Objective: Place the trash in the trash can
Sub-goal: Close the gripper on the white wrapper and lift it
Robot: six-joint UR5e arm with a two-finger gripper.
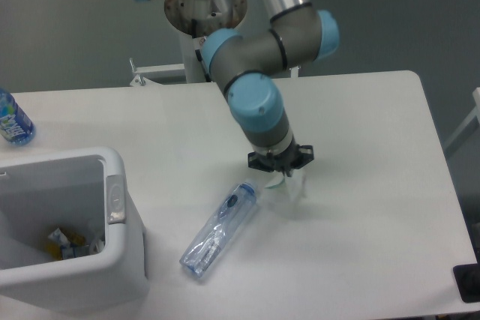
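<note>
A crushed clear plastic bottle [220, 228] with a blue label lies on the white table, slanting from lower left to upper right. Just right of its cap end, my gripper [281, 179] points down and is shut on the small crumpled clear-white wrapper [294, 185], whose green bit shows under the fingers. The wrapper seems held slightly off the tabletop. At the left front stands the white trash can [122, 256], open on top, with a grey latch on its right rim.
An upright blue-labelled water bottle [12, 119] stands at the table's far left edge. Yellow and other scraps [64, 243] lie inside the bin. A black object [466, 282] sits at the table's front right corner.
</note>
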